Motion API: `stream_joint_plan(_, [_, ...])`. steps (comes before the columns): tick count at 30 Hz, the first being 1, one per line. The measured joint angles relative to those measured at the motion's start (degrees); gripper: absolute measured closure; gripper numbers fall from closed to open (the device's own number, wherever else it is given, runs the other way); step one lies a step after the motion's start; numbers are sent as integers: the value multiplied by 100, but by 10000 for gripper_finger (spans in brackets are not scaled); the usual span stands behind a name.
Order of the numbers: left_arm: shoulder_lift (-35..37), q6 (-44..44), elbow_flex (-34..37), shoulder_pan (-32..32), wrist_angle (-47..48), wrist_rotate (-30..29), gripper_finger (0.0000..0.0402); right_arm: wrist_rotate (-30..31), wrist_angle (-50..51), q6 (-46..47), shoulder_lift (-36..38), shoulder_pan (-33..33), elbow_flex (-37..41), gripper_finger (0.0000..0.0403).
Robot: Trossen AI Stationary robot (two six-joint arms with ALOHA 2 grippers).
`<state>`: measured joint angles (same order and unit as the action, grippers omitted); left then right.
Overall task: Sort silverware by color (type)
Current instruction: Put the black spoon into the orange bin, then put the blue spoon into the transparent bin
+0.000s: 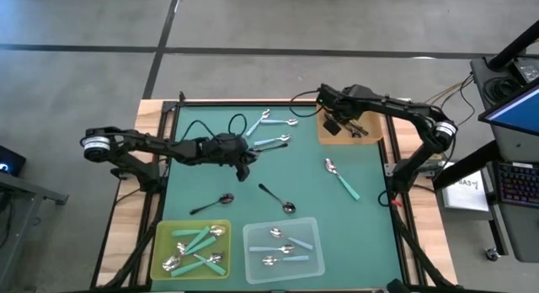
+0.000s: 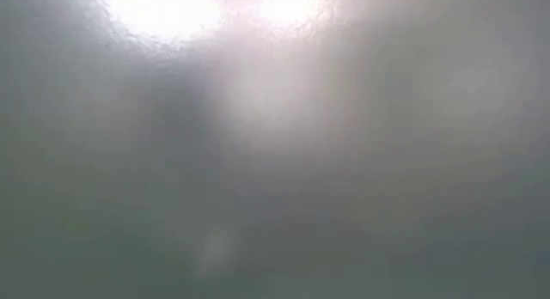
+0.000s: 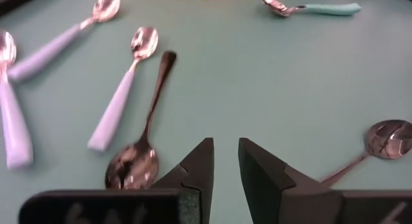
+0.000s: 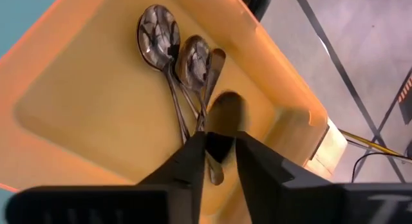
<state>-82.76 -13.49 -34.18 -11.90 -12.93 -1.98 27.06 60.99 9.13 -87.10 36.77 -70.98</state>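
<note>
Right gripper (image 4: 219, 153) hangs over the orange tray (image 1: 364, 133), its fingers a narrow gap apart with the end of a black spoon (image 4: 215, 130) between them. I cannot tell whether they grip it or have let it go. Judging by the pile, this is a drop-off: directly under the fingers two more black-handled spoons (image 4: 168, 47) lie bowl to bowl, so the tray serves as the bin for the dark kind.

Left gripper (image 3: 224, 161) sits low over the green mat (image 1: 370, 226), jaws narrowly parted and holding nothing. Just beside one finger lies another black spoon (image 3: 143, 137), which looks like the next pick. Beyond it, light blue spoons (image 3: 122, 89) are fanned out, and a teal spoon (image 3: 315, 8) lies farther off. A further dark spoon (image 3: 383, 141) rests beside the other finger.

At the near edge of the mat, the yellow tray (image 1: 162, 242) holds the teal spoons and the clear tray (image 1: 313, 261) the light blue ones.
</note>
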Motion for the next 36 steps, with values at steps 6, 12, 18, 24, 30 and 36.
stream_joint_plan(6, [-432, 763, -497, -101, 50, -33, 321, 5, -17, 349, 91, 0, -2, 278])
stream_joint_plan(12, [-1297, 1181, -1309, -363, 812, -62, 296, 2, -21, 438, 95, 0, -2, 252])
stream_joint_plan(18, [-1928, 1344, -2021, -739, 1729, -761, 292, -4, 0, 595, 95, -2, -2, 246])
stream_joint_plan(24, [-1997, 1292, -2174, -1043, 1749, -796, 292, -6, 4, 631, 95, -4, 14, 251])
stream_joint_plan(30, [-2004, 1175, -2231, -1123, 1863, -222, 292, -6, -3, 581, 95, -3, 20, 254])
stream_joint_plan(36, [-2188, 1129, -2232, -1126, 1958, -187, 292, -6, -42, 522, 95, -2, 24, 253])
